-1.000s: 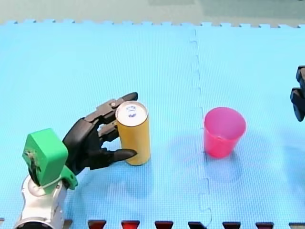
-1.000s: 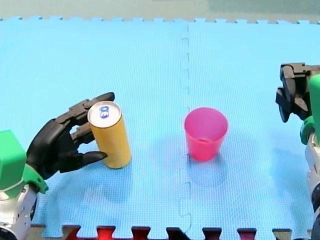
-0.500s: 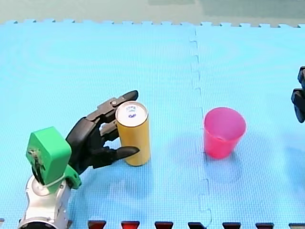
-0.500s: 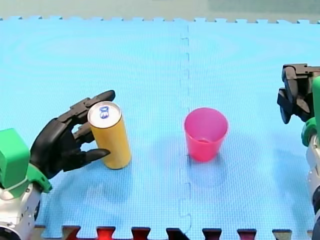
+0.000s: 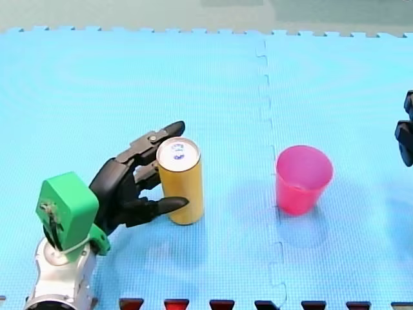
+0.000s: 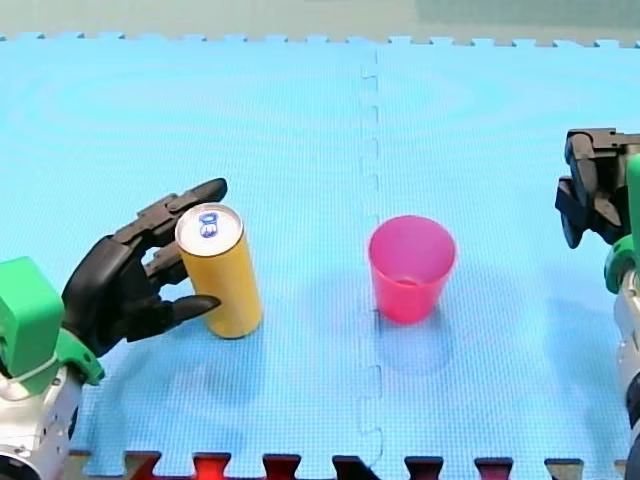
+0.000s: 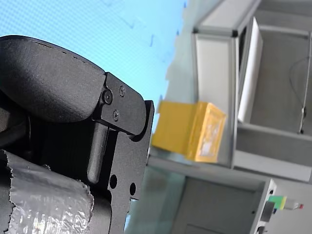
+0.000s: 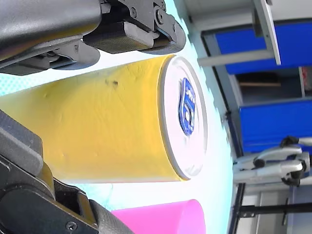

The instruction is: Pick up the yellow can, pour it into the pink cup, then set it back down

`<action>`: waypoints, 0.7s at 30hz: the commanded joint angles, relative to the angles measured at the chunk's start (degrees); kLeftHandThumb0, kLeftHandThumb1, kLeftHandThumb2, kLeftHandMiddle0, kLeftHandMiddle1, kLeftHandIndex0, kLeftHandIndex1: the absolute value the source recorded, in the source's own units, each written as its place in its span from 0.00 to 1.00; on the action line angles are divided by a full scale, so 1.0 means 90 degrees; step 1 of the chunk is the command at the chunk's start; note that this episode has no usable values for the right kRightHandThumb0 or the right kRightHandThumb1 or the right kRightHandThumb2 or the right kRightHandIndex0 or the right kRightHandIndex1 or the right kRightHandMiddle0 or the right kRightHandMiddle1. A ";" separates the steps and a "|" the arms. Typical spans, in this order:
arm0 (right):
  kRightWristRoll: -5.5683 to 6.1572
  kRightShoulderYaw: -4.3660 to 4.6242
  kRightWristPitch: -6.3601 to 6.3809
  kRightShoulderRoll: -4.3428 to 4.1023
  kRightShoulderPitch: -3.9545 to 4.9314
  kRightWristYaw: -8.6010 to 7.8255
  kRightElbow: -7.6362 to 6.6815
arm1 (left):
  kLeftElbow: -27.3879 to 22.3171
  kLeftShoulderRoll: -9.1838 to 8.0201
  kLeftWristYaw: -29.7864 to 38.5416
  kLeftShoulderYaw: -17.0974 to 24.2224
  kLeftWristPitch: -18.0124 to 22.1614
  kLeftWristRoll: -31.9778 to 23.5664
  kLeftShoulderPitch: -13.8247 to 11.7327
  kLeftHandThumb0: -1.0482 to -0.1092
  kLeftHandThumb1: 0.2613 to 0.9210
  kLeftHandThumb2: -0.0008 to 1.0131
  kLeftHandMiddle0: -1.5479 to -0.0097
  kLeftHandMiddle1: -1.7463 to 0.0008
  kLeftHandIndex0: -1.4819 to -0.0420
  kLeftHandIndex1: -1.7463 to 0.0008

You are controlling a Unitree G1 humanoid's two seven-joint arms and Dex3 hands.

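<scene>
Can between left hand's open fingers, cup apart

Bright, even overhead light on the blue foam mat.
Shadows are faint and soft-edged: pale patches spread toward the near edge from the yellow can and the pink cup (each in more than one overlapping patch). The can's lid shines almost white, while the black left hand reaching around it looks matte and dark.

The left robot hand is open around the yellow can, and the right robot hand hovers far right.
</scene>
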State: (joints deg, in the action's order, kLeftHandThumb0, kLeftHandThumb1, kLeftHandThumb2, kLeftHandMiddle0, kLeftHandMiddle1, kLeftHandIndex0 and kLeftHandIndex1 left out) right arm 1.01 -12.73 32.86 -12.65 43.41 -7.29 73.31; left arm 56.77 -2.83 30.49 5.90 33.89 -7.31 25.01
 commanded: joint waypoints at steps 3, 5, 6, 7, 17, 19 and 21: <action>0.0031 -0.0018 -0.0023 -0.0040 -0.0017 -0.0018 -0.0004 | 0.0066 -0.0015 -0.0276 -0.0090 -0.0109 0.0171 0.0169 0.13 0.62 0.01 0.74 1.00 0.78 1.00; 0.0035 -0.0023 -0.0025 -0.0044 -0.0018 -0.0023 -0.0007 | 0.0104 -0.0019 -0.0368 -0.0125 -0.0134 0.0235 0.0209 0.12 0.63 0.01 0.74 1.00 0.77 1.00; 0.0038 -0.0026 -0.0026 -0.0046 -0.0018 -0.0025 -0.0008 | 0.0142 -0.0022 -0.0400 -0.0139 -0.0147 0.0261 0.0234 0.11 0.64 0.01 0.74 1.00 0.77 1.00; 0.0041 -0.0028 -0.0028 -0.0048 -0.0018 -0.0027 -0.0009 | 0.0182 -0.0026 -0.0421 -0.0149 -0.0160 0.0279 0.0259 0.11 0.64 0.01 0.74 1.00 0.77 1.00; 0.0043 -0.0029 -0.0032 -0.0064 -0.0025 -0.0031 0.0001 | 0.0447 -0.0001 -0.0492 -0.0187 -0.0157 0.0340 0.0381 0.09 0.65 0.00 0.73 0.99 0.76 1.00; 0.0036 -0.0024 -0.0022 -0.0070 -0.0030 -0.0027 -0.0001 | 0.0527 0.0029 -0.0491 -0.0185 -0.0123 0.0337 0.0406 0.08 0.66 0.00 0.73 0.99 0.76 1.00; 0.0033 -0.0021 -0.0012 -0.0074 -0.0036 -0.0027 -0.0002 | 0.0586 0.0054 -0.0452 -0.0173 -0.0097 0.0314 0.0425 0.08 0.66 0.00 0.73 1.00 0.76 1.00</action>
State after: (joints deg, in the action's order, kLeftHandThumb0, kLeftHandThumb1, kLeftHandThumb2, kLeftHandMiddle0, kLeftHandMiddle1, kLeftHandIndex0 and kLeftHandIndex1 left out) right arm 1.21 -12.85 32.62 -12.92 43.28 -7.61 73.34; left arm 61.53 -2.36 26.29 4.27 32.64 -4.46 28.45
